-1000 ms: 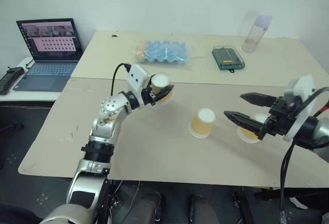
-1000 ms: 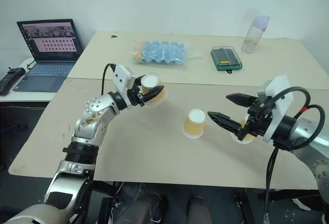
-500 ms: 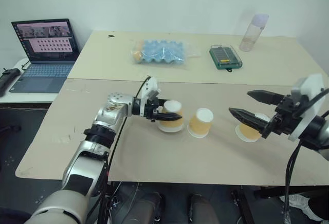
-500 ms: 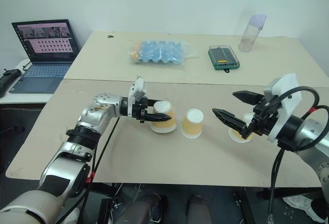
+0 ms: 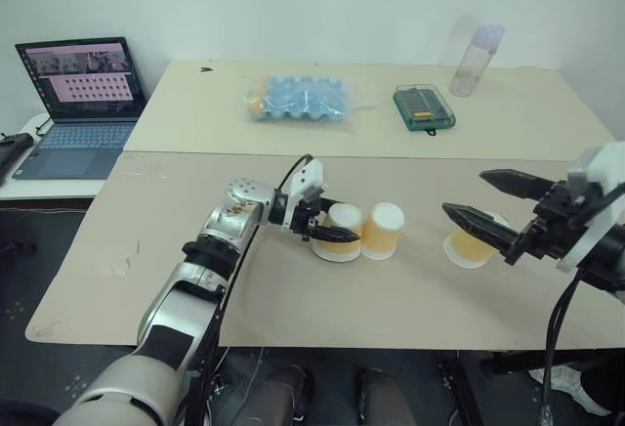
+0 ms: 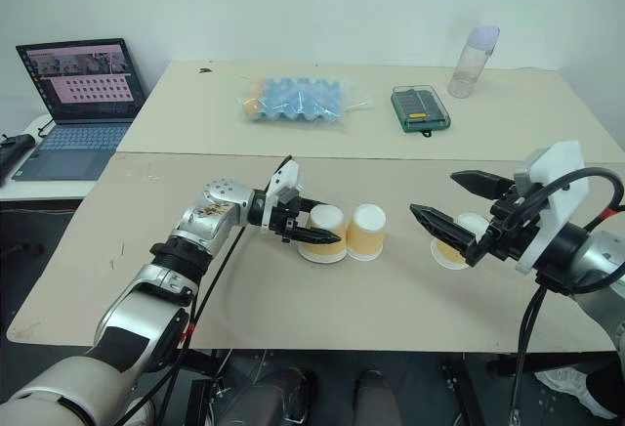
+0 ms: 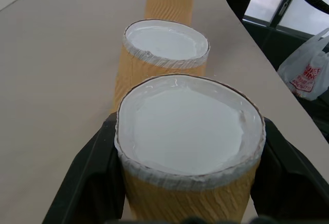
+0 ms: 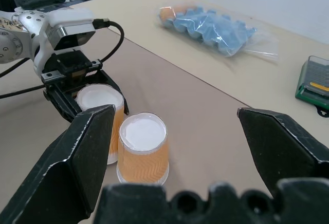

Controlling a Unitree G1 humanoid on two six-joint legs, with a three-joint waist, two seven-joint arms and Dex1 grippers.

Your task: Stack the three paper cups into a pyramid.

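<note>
- Left gripper [image 6: 305,232] clenched around the first cup [image 6: 323,234]; the cup stands inverted with its wide rim on the table [image 6: 293,299]; the left wrist view shows a black finger [image 7: 85,175] pressed on each side of its ribbed wall, white base uppermost
- Just beyond those fingertips, on the far side from the left wrist, stands the second cup [image 6: 365,232], also inverted; the two look to be touching or all but touching at the rim, though the exact contact cannot be made out
- Judgement: the bottom row of the pyramid seems set or very nearly so; what the left gripper has left is to let go and draw clear without nudging either cup
- Right gripper [image 6: 457,221] spread wide and grasping nothing, its black fingers pointing towards the pair
- Third cup [image 6: 457,241] sits on the table directly beneath those open fingers, well apart from the pair, partly hidden by them; it is untouched, and it stands rim down like the other two
- Left to do, as I read it: take the third cup, carry it over and set it inverted across the two white bases; roughly halfway along
- Beyond both grippers, on the far table: a clear bottle [image 6: 468,47], a green case [image 6: 419,110], a bag of blue trays [image 6: 296,105]; a laptop [image 6: 74,95] off to the left; none matter here
</note>
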